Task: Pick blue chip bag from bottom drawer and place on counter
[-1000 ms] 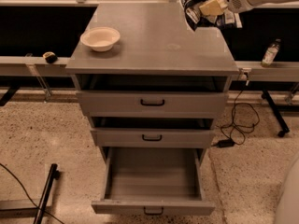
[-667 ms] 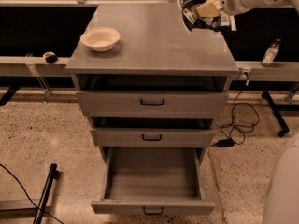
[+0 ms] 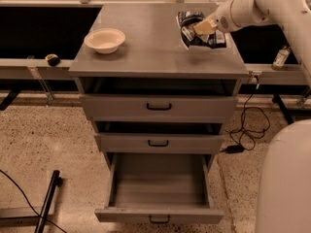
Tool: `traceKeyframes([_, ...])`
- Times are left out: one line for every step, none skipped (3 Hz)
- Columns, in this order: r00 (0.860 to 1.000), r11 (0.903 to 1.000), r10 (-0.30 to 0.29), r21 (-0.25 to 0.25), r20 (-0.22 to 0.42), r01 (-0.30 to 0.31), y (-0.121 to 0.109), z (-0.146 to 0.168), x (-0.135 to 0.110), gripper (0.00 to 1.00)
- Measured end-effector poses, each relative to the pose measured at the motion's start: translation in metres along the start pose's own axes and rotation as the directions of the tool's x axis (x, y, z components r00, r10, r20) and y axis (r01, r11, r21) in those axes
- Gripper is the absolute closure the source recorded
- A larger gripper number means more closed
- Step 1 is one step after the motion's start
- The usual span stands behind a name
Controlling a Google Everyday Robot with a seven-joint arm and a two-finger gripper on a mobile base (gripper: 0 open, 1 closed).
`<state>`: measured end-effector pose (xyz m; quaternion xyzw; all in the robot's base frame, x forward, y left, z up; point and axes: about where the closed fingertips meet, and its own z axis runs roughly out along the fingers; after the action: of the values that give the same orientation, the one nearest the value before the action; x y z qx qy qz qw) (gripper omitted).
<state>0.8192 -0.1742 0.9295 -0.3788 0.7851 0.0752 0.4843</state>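
The blue chip bag (image 3: 188, 34), dark and crinkled with white markings, is at the right side of the counter (image 3: 150, 52), low on its surface or touching it. My gripper (image 3: 204, 27) reaches in from the upper right on the white arm and is opening at the bag's upper part. The bottom drawer (image 3: 158, 186) is pulled fully open below, and its inside looks empty. The two shallower drawers above it stand slightly ajar.
A cream bowl (image 3: 104, 39) sits on the counter's left side. A small bottle (image 3: 281, 57) stands on the rail at the right. A black cable (image 3: 248, 130) lies on the floor to the cabinet's right. My white base (image 3: 286, 178) fills the lower right. A black pole (image 3: 46, 203) is at lower left.
The gripper with the bag has come forward and down from above the counter's back right corner to the counter's right side.
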Motion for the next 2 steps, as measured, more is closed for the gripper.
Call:
traceKeyframes([1.0, 0.999, 0.004, -0.045, -0.02, -0.005, 0.0165, 0.0209, 0.0147, 0.14])
traceKeyframes([1.0, 0.9989, 0.005, -0.046, -0.02, -0.006, 0.0169, 0.0214, 0.0151, 0.0])
